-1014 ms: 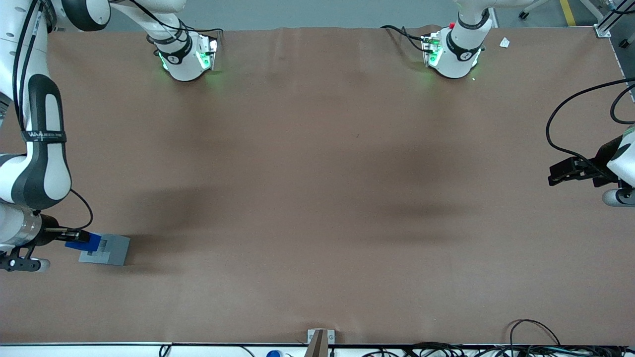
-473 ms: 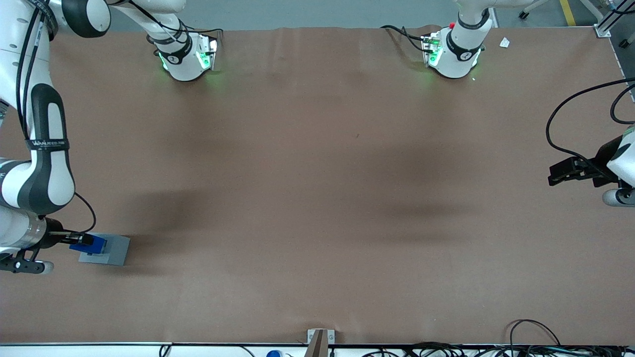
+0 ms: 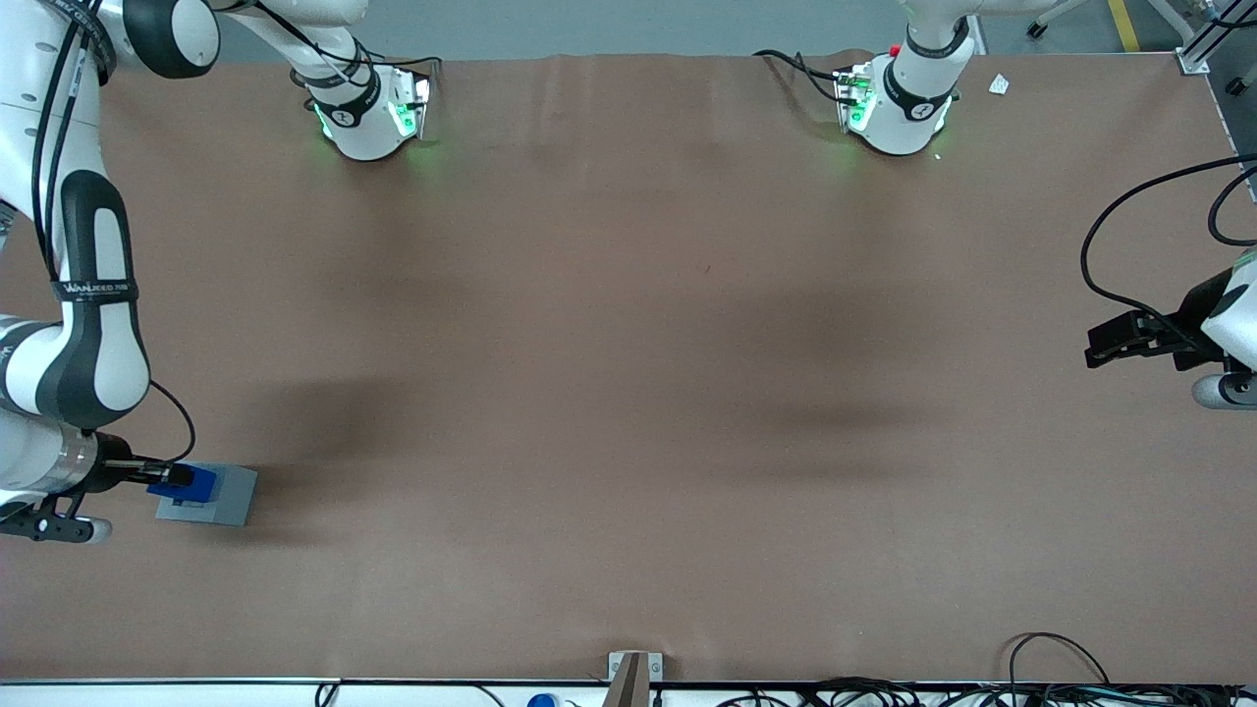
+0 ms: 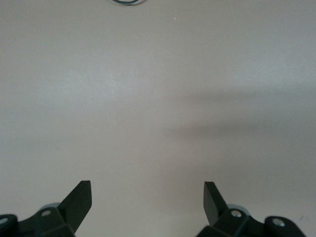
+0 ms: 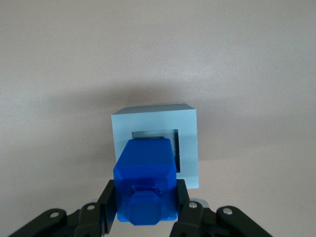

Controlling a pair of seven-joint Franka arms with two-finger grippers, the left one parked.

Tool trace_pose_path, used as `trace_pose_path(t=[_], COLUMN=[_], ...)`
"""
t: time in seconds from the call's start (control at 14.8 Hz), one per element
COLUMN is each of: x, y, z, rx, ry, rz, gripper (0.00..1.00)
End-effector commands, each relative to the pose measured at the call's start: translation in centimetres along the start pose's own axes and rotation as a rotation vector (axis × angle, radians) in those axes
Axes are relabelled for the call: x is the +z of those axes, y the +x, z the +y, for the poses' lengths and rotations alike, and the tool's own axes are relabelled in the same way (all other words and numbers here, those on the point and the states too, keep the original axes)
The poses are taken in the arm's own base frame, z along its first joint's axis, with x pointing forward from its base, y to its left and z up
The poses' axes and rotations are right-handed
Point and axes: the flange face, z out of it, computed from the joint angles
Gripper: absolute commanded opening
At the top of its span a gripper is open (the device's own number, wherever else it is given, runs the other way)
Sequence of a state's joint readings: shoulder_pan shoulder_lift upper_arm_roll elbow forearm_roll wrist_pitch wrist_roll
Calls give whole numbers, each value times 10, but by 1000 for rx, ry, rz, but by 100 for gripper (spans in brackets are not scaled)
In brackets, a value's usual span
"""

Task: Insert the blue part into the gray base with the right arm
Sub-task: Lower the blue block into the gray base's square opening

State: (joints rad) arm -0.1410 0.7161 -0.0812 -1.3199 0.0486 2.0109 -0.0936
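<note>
The gray base lies on the brown table toward the working arm's end, near the front camera. In the right wrist view the gray base shows its square recess, partly covered by the blue part. My right gripper is shut on the blue part, one finger pressed on each side of it. The blue part hangs just over the base, its lower end at the recess mouth. Whether it touches the base I cannot tell. The gripper clamps the part's upper end.
The brown table stretches wide toward the parked arm's end. Two arm bases with green lights stand at the table edge farthest from the front camera. Cables lie along the near edge.
My right gripper has lowered the blue part a little way over the gray base, toward its recess. The base has not moved.
</note>
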Motion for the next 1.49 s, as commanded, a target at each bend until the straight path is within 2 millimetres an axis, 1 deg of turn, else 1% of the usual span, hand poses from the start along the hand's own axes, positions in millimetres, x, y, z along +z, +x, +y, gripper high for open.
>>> trace_pose_path(t=[0.0, 0.2, 0.61, 0.81, 0.88, 1.08, 1.28, 1.35, 1.42], x=[3, 4, 3, 11, 15, 17, 20, 24, 24], y=[0, 0, 0, 1, 1, 2, 2, 2, 5], z=[5, 14, 13, 11, 7, 4, 4, 5, 7], rx=[-45, -58, -58, -56, -56, -59, -62, -64, -63], ry=[6, 5, 5, 8, 7, 8, 8, 8, 4], rz=[-1, 0, 2, -8, -13, -15, -18, -21, 2], gripper=[0, 0, 0, 0, 0, 0, 0, 0, 0])
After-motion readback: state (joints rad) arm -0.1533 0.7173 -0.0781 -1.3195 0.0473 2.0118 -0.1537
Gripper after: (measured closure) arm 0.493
